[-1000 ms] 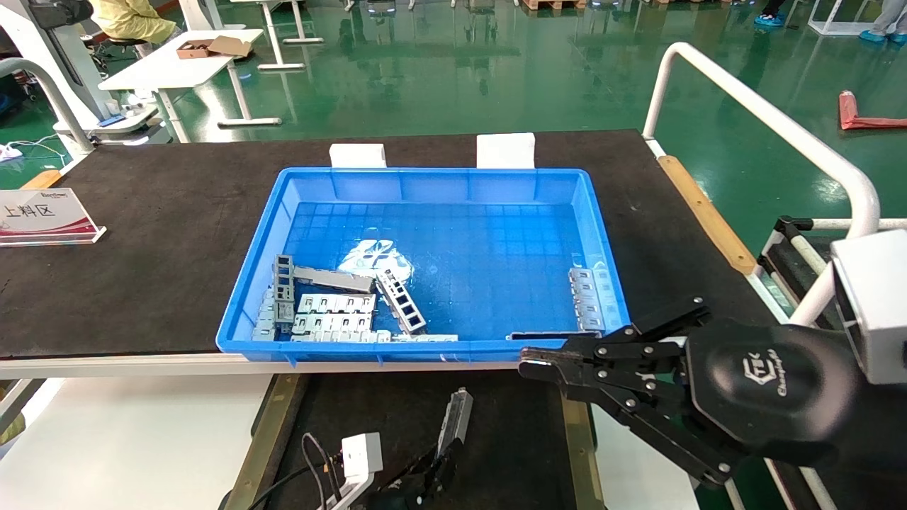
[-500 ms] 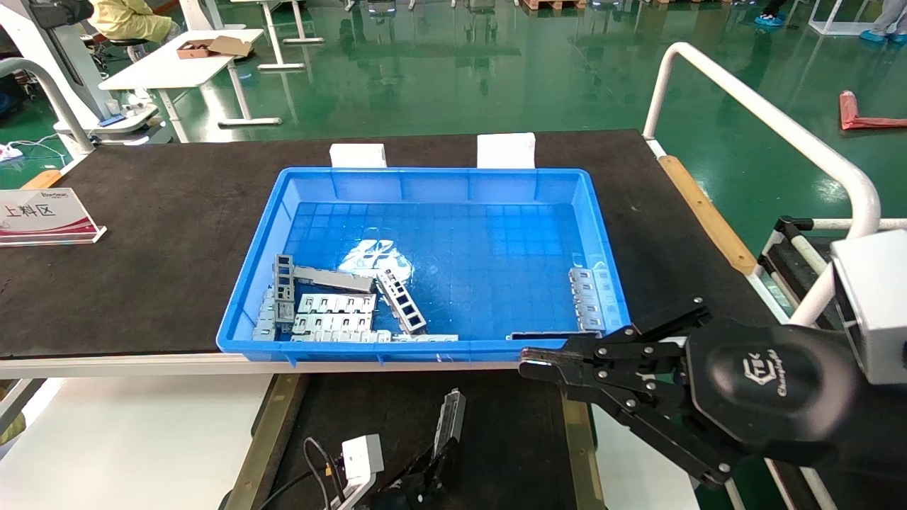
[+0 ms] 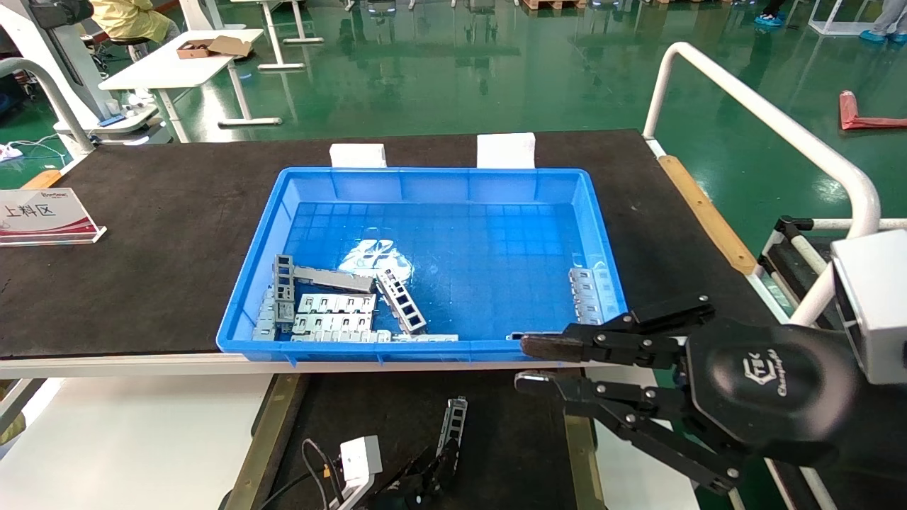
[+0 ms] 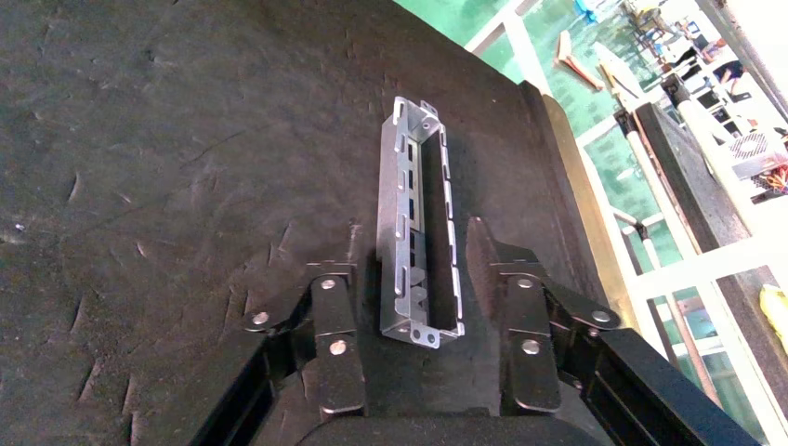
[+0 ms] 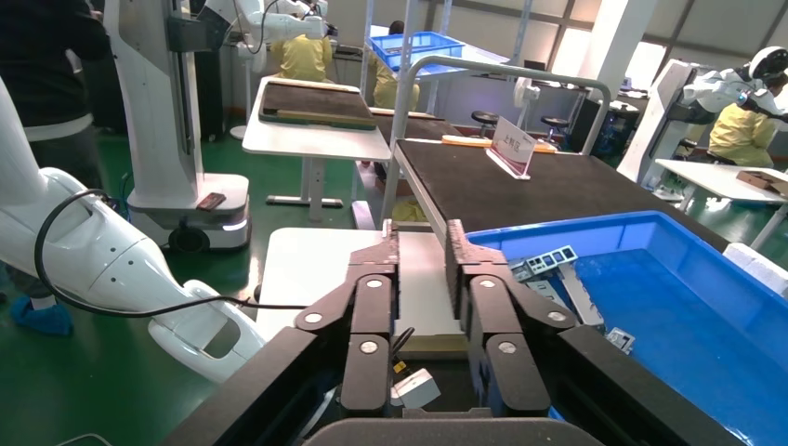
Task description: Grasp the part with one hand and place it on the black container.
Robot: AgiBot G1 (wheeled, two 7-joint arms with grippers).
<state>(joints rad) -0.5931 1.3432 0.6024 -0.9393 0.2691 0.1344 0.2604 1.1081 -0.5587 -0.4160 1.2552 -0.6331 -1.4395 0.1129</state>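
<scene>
Part (image 4: 418,223) lying on black container (image 4: 167,158), between the spread fingers of the left hand (image 4: 423,321), untouched by either, right hand (image 3: 538,365) part-open, empty, beside blue bin (image 3: 248,297).

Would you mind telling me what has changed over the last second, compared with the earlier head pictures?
The left claw has opened: its fingers now stand apart on either side of the part, which lies let go on the black container and sits slightly nearer the robot than before. The right claw has opened too, above the blue bin's near edge. The bin's remaining pieces have not moved.
</scene>
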